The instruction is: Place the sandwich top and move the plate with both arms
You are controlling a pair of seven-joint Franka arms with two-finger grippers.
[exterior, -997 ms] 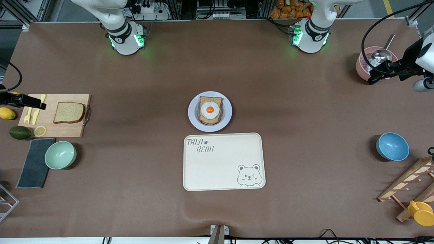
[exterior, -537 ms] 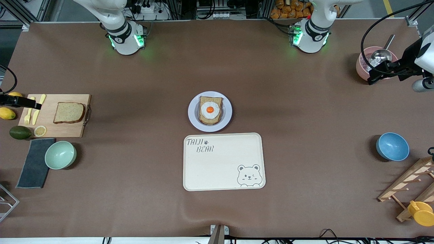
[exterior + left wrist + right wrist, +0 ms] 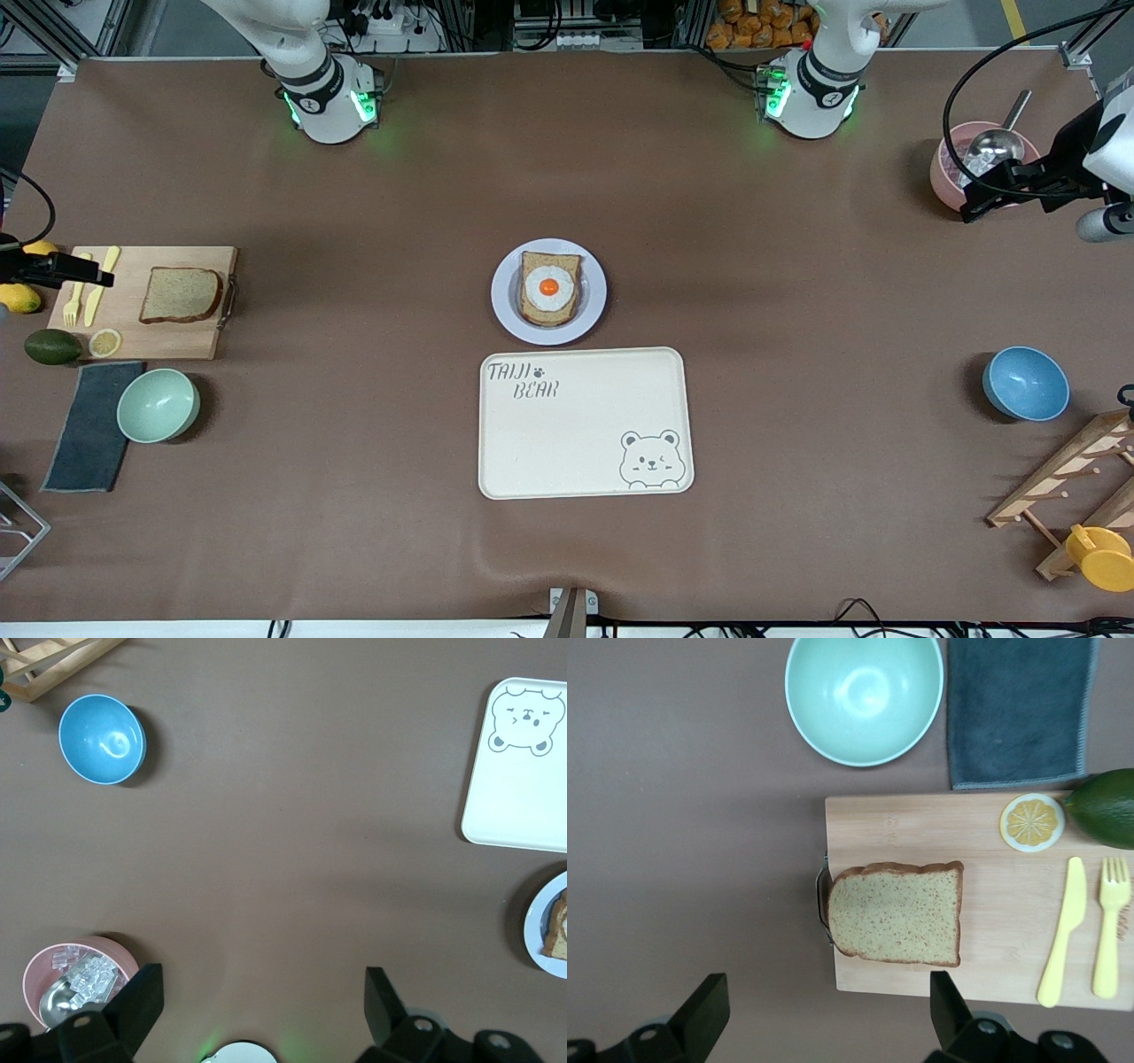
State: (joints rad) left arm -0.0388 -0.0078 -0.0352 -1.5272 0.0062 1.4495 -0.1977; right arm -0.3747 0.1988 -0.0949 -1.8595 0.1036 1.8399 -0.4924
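**Sandwich top awaiting pickup; both grippers open and clear of the plate**

The sandwich top (image 3: 181,295), a plain wholemeal slice, lies flat on the wooden cutting board (image 3: 177,341), at the board's end nearer the plate (image 3: 505,306). The plate sits mid-table with an egg-topped bread slice (image 3: 549,289) on it, well apart from the board, toward the left arm's end of the table.

The right gripper (image 3: 66,268) hangs over the board's other end, above the yellow fork (image 3: 73,297) and knife (image 3: 98,288), jaws spread wide and empty. The left gripper (image 3: 1001,188) is over the pink bowl (image 3: 948,182) holding a metal scoop (image 3: 994,142), jaws likewise wide; that arm waits.

Step in hand, as judged: bring the right gripper over the slice. A good grasp would straddle the slice across its crust edges, since it lies flat and offers little height; the board's metal handle (image 3: 822,904) sits just beside the crust and should be kept outside the fingers.

Room: the lemon slice (image 3: 104,342), avocado (image 3: 51,346), green bowl (image 3: 158,405) and grey cloth (image 3: 89,425) all lie on the board's side nearer the camera, off the route. Bare table lies between board and plate. The bear tray (image 3: 585,470) sits just beside the plate, nearer the camera.
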